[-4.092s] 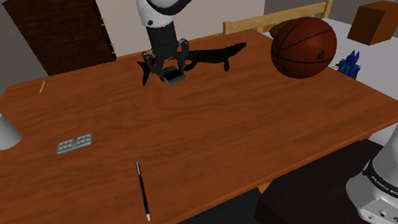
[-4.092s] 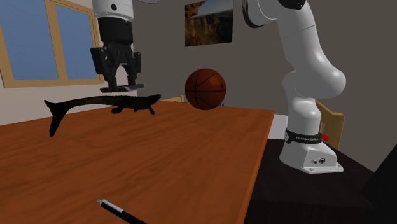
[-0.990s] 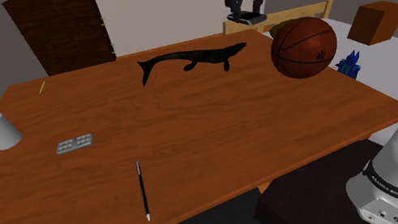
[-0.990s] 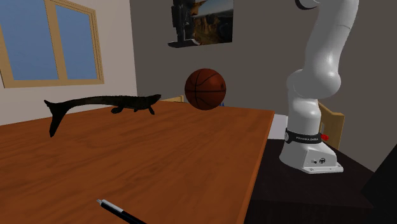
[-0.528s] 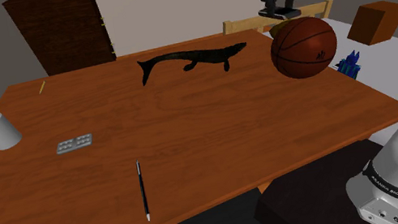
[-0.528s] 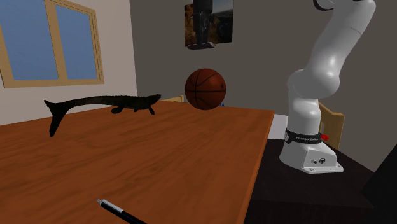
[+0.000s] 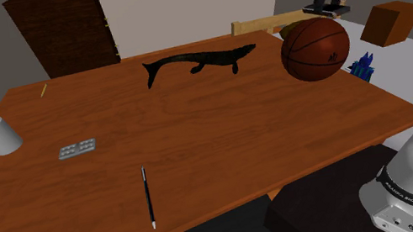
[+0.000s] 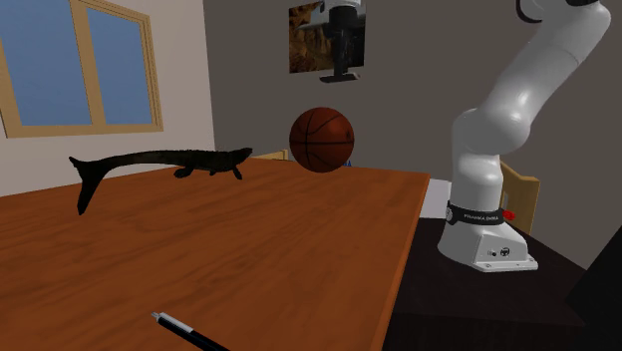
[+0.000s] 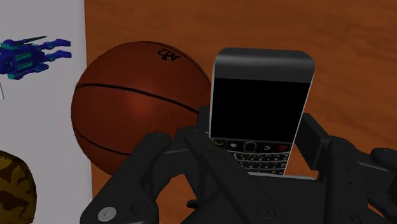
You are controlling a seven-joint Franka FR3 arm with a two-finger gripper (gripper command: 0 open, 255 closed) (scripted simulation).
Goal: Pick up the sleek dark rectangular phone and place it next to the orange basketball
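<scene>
**Phone held aloft above the ball**

The gripper (image 7: pixel 324 0) is clamped on the phone (image 9: pixel 262 95), fingers pinching its two long edges at the keypad end, with the screen end jutting out beyond them. It looks a stiff, light slab with glossy faces that would likely slip, so the edge grip seems the right one. That screen wants a gentle set-down. Well below sits the basketball (image 9: pixel 137 105), at the edge of the table (image 7: pixel 202 154) near the far corner on the shoulder view's right.

Black keypad phone (image 9: pixel 262 108), level, aloft — above the reddish-brown basketball (image 9: pixel 137 105), slightly aside
</scene>
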